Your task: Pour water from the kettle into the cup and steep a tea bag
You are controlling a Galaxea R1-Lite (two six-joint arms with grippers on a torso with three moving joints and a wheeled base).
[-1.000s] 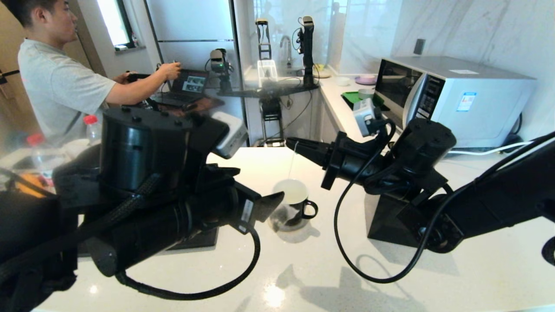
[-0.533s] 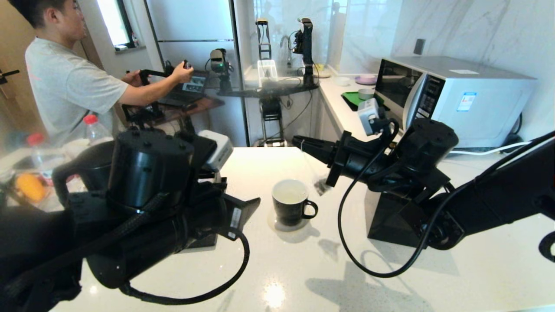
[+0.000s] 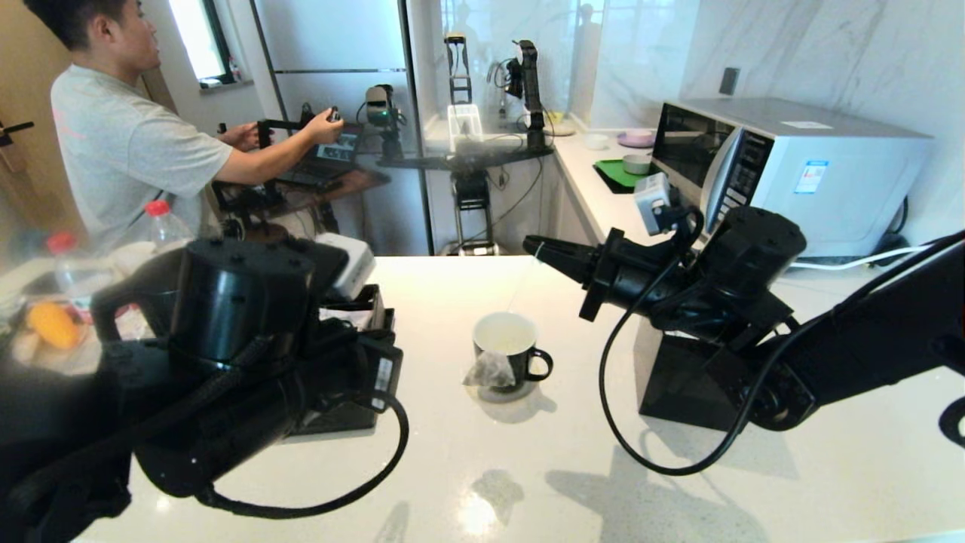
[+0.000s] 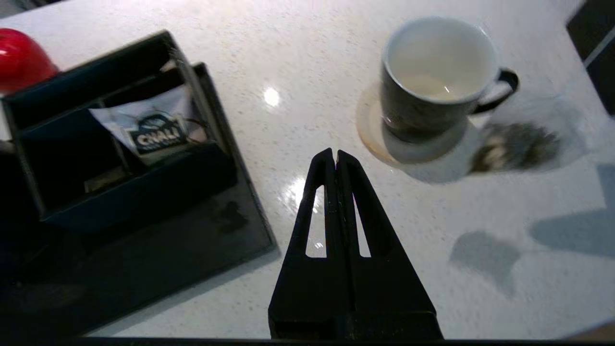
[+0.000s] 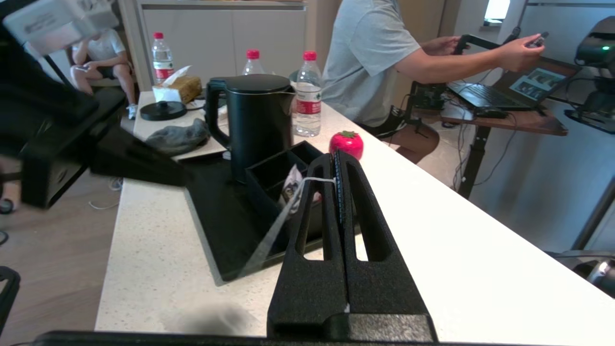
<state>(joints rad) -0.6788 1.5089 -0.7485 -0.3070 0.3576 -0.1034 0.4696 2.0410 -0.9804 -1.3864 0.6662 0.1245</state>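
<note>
The cup [image 3: 516, 348] [image 4: 435, 81] stands mid-counter on a pale coaster with pale liquid inside. My right gripper [image 3: 531, 245] [image 5: 335, 154] hovers above and behind it, shut on the thin white string [image 5: 314, 180]. The mesh tea bag [image 3: 490, 369] [image 4: 516, 146] dangles from that string outside the cup, near its wall, blurred by swinging. My left gripper [image 4: 335, 153] is shut and empty, low over the counter between the cup and the black tray. The kettle [image 5: 257, 125] stands on the tray at the left, mostly hidden behind my left arm in the head view.
A black compartment box [image 4: 120, 158] holding a CHALI sachet [image 4: 153, 129] sits on the black tray [image 4: 202, 250]. A red strawberry-shaped object [image 5: 346, 143] lies beyond it. A black block [image 3: 678, 385] and a microwave [image 3: 791, 166] stand right; a person [image 3: 128, 151] works far left.
The tea bag swung from the cup's left front to its right and back to the front. My left arm drew back to the left. The right gripper shifted slightly right.
</note>
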